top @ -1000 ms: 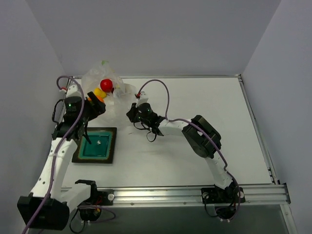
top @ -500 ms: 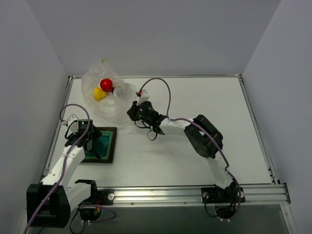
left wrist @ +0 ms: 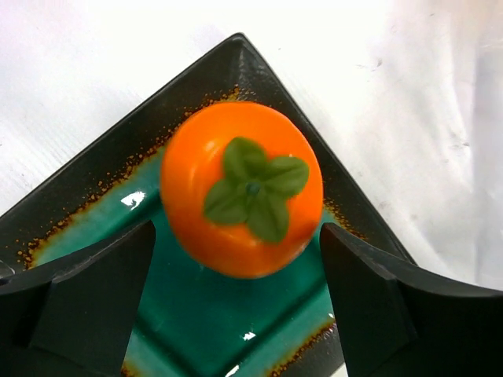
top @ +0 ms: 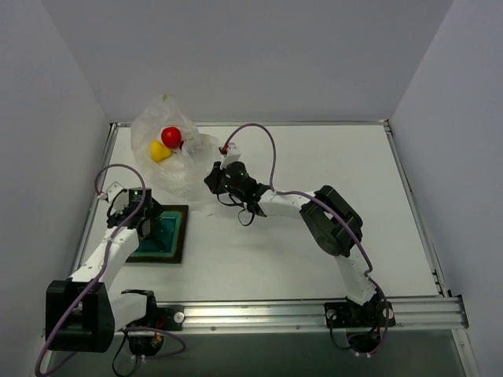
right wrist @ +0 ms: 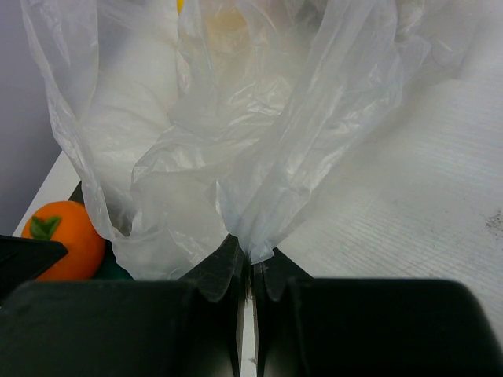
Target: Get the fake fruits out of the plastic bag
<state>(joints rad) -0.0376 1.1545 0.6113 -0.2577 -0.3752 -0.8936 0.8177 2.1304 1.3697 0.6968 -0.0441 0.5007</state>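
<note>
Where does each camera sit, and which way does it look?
Top camera: high above and behind the arms, looking down at the table; the left arm and right arm show, plus the plastic bag.
Left wrist camera: on the left arm, looking down at the orange fruit in the green tray; the open left claw frames it.
Right wrist camera: on the right arm, looking along the table at the bag, pinched in the shut right claw.
Shared: both wrist cameras see the orange fruit.
</note>
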